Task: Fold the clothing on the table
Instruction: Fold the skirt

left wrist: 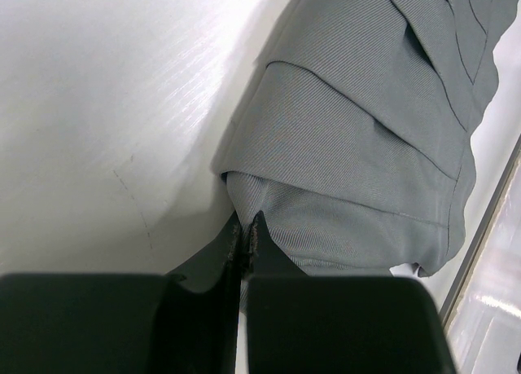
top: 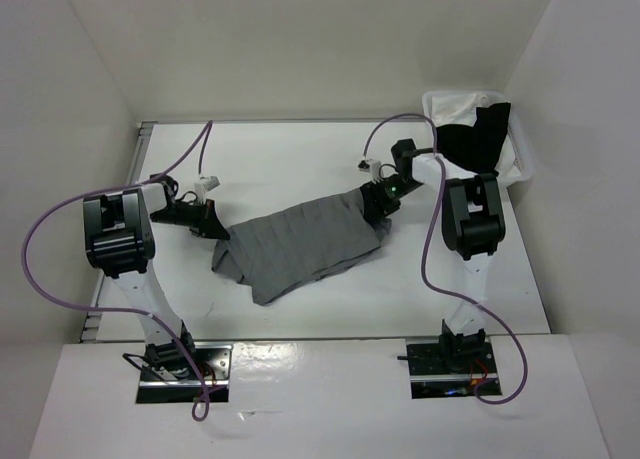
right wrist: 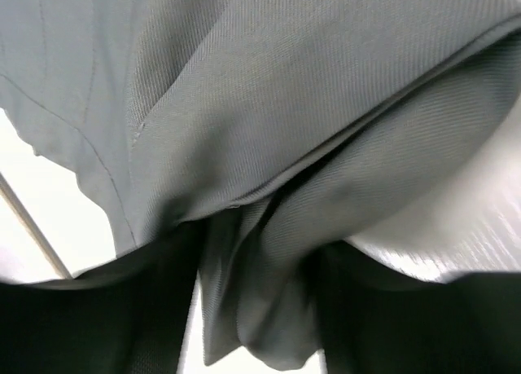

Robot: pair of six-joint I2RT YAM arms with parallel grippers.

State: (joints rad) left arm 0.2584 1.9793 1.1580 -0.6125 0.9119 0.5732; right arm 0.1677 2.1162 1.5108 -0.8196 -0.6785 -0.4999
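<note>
The clothing (top: 300, 244), a grey pleated skirt, lies crumpled across the middle of the white table (top: 300, 159). My left gripper (top: 215, 225) sits low at the skirt's left corner. In the left wrist view its jaws (left wrist: 247, 224) are pressed together, pinching the folded edge of the clothing (left wrist: 366, 121). My right gripper (top: 378, 205) is at the skirt's far right end. In the right wrist view a thick bunch of the clothing (right wrist: 269, 292) fills the gap between its dark fingers (right wrist: 122, 317), and the gripper (right wrist: 260, 264) is opening around that bunch.
A white basket (top: 522, 154) at the back right corner holds a black garment (top: 478, 134) and white cloth. A metal rail (top: 141, 139) runs along the table's left edge. White walls enclose the table on three sides. Purple cables loop off both arms.
</note>
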